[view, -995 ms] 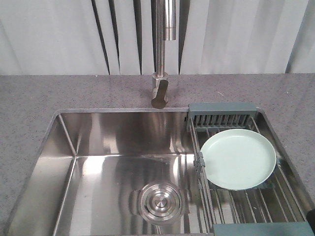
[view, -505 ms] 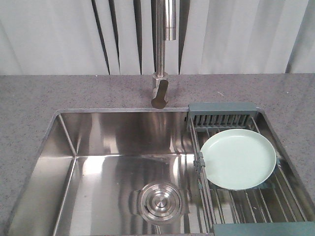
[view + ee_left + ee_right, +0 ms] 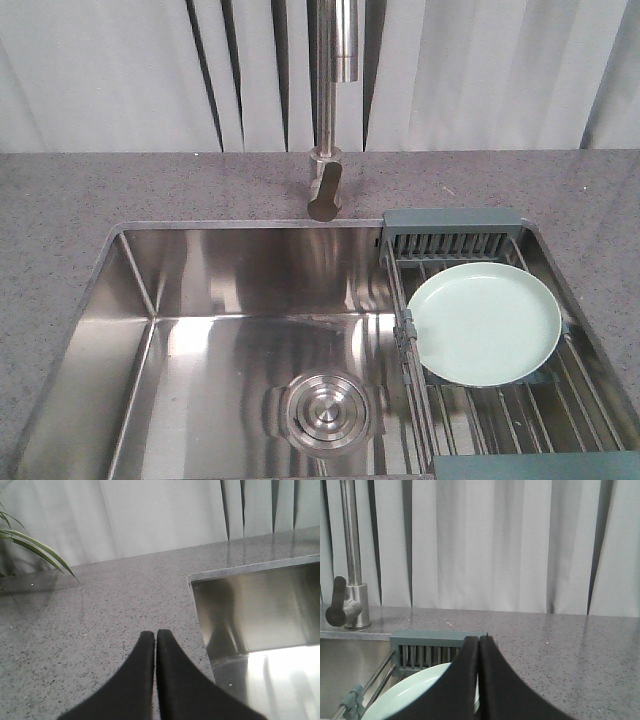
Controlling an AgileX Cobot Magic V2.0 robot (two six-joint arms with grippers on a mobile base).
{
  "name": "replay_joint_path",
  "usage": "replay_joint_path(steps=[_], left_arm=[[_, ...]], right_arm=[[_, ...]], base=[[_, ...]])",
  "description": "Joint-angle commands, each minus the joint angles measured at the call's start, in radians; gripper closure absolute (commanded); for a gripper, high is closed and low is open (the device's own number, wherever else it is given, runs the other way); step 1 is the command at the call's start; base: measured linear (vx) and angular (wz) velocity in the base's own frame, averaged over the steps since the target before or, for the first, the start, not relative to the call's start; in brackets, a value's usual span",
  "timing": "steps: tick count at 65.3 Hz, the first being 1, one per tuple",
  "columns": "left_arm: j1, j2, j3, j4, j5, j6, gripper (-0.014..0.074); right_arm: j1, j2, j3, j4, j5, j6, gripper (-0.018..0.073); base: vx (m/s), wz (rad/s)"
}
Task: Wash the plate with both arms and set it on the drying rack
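Observation:
The pale mint-green plate (image 3: 484, 323) lies flat on the drying rack (image 3: 452, 231), which spans the right side of the steel sink (image 3: 200, 320). Neither arm shows in the front view. In the right wrist view my right gripper (image 3: 479, 639) is shut and empty, held short of the plate (image 3: 415, 695), with the drying rack's slotted end piece (image 3: 427, 647) just behind. In the left wrist view my left gripper (image 3: 155, 633) is shut on nothing, over the grey countertop (image 3: 100, 610) left of the sink's corner (image 3: 195, 580).
A tall steel faucet (image 3: 335, 110) with a lever handle stands behind the sink. The round steel drain (image 3: 325, 410) sits in the basin floor. White curtains hang behind the counter. Plant leaves (image 3: 30, 545) reach in at the far left.
A dark bit of the right arm at the lower right corner of the front view one second ago has gone out of view. The plate has not moved.

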Motion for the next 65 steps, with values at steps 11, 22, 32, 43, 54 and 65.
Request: replay_joint_path(steps=[11,22,32,43,54,65], left_arm=[[0.002,-0.015,0.02,-0.001,-0.068,-0.006,0.0603],[0.002,-0.015,0.02,-0.001,-0.068,-0.006,0.0603],[0.002,-0.015,0.02,-0.001,-0.068,-0.006,0.0603],[0.002,-0.015,0.02,-0.001,-0.068,-0.006,0.0603],[0.002,-0.015,0.02,-0.001,-0.068,-0.006,0.0603],[0.002,-0.015,0.02,-0.001,-0.068,-0.006,0.0603]], right_arm=[[-0.007,-0.004,0.003,-0.006,-0.083,0.031,0.0563],[-0.007,-0.004,0.003,-0.002,-0.072,0.033,0.0563],[-0.007,-0.004,0.003,0.001,-0.069,0.033,0.0563],[-0.007,-0.004,0.002,0.001,-0.069,0.033,0.0563],[-0.007,-0.004,0.002,0.001,-0.069,0.033,0.0563],[-0.007,-0.004,0.002,0.001,-0.069,0.033,0.0563]], base=[[0.0,0.0],[0.0,0.0],[0.0,0.0],[0.0,0.0],[0.0,0.0],[0.0,0.0]])
